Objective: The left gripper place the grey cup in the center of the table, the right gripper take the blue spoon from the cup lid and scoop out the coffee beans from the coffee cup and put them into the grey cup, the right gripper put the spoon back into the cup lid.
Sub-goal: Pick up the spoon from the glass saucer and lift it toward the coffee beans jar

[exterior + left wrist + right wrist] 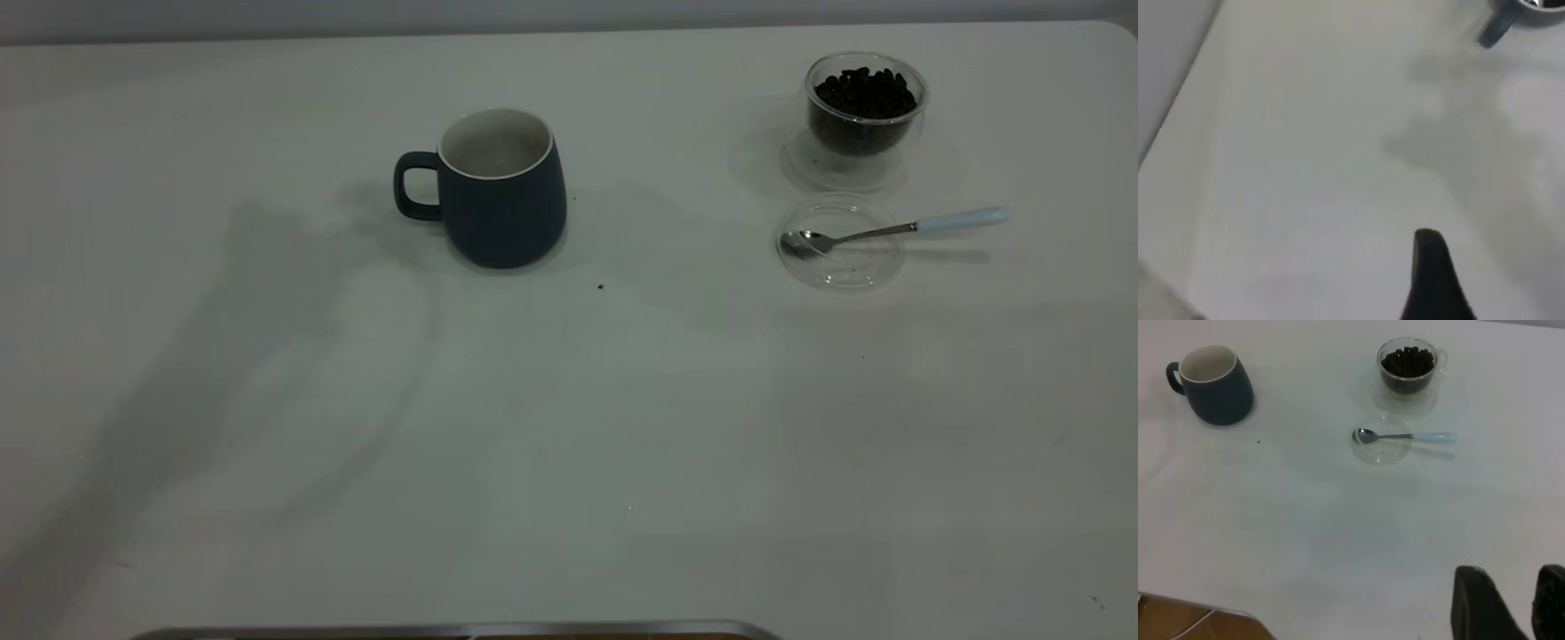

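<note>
The grey cup [502, 191] stands upright left of the table's [569, 444] middle, its handle pointing left and its inside white. At the back right, the clear coffee cup [865, 133] holds a heap of coffee beans [865, 91]. Just in front of it lies the cup lid [840, 267], with the blue spoon [889, 229] resting bowl-down in it and its handle sticking out to the right. My right gripper [1513, 587] hovers open and bare over the near table, far from the spoon [1405, 437]. My left gripper [1431, 267] shows only as a black tip, well away from the grey cup [1498, 27].
A loose dark speck [601, 286] lies in front of the grey cup. The table's near edge has a metal strip [444, 631]. A table edge [1185, 113] runs beside my left gripper. Neither arm shows in the exterior view, only a shadow at the left.
</note>
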`<state>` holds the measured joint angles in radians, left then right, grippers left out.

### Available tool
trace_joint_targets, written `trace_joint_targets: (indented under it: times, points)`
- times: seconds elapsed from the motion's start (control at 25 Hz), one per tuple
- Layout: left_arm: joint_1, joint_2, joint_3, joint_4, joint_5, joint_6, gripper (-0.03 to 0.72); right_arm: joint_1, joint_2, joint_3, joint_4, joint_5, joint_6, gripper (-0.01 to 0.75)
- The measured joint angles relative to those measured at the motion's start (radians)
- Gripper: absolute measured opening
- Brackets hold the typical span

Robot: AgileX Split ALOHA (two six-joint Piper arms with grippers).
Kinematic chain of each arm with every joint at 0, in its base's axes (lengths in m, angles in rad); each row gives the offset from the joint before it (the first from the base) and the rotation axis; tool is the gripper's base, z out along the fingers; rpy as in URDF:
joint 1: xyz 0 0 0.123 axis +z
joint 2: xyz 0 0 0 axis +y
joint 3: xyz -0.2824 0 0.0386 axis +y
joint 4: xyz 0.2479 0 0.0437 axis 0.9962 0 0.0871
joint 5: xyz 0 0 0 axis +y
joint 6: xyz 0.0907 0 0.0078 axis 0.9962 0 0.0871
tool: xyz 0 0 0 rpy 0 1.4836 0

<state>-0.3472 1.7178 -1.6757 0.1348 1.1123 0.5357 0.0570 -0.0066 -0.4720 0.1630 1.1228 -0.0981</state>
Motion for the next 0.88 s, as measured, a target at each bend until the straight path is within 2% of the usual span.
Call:
trace_joint_targets:
  times: [0.04,0.2,0.32,0.56,0.88]
  points:
    - [0.000,-0.058,0.000,0.002,0.049,-0.037,0.555,0.000,0.000,0.000,0.000,0.000,0.000,0.240]
    - [0.000,-0.262,0.023,-0.004,0.054,-0.138,0.555,0.000,0.000,0.000,-0.001,0.000,0.000,0.240]
    - [0.000,-0.411,0.108,-0.029,0.054,-0.197,0.555,0.000,0.000,0.000,-0.001,0.000,0.000,0.240]
    - [0.000,-0.680,0.466,-0.079,0.054,-0.270,0.555,0.000,0.000,0.000,-0.001,0.000,0.000,0.240]
    - [0.000,-0.877,0.972,-0.159,0.048,-0.377,0.555,0.000,0.000,0.000,-0.001,0.000,0.000,0.240]
